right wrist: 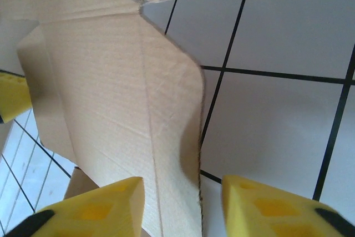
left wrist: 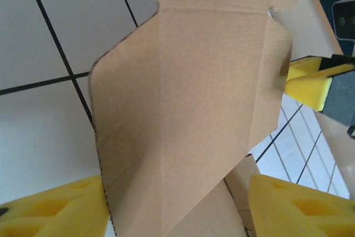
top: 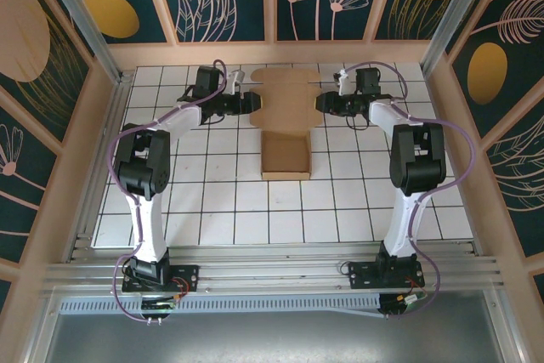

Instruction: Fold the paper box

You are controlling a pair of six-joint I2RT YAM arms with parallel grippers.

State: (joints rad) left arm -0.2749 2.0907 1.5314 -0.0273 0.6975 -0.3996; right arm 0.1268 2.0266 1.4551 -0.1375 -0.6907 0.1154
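The left end effector [left wrist: 175,192] and right end effector [right wrist: 182,184] are both half open, gripping nothing. Between them on the tabletop [top: 221,210] lies the brown paper box [top: 285,159]. Its flat creased flaps reach in between their yellow fingers, and its shallow tray sits just beside them.

Paper box [top: 286,125]: one, at the table's [top: 357,210] far edge. Grippers: two, the left gripper [top: 254,101] and the right gripper [top: 321,104].

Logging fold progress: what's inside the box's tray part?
Inside the box, only its own bare cardboard floor shows, nothing loose on it. Its near wall covers a thin strip of floor behind it.
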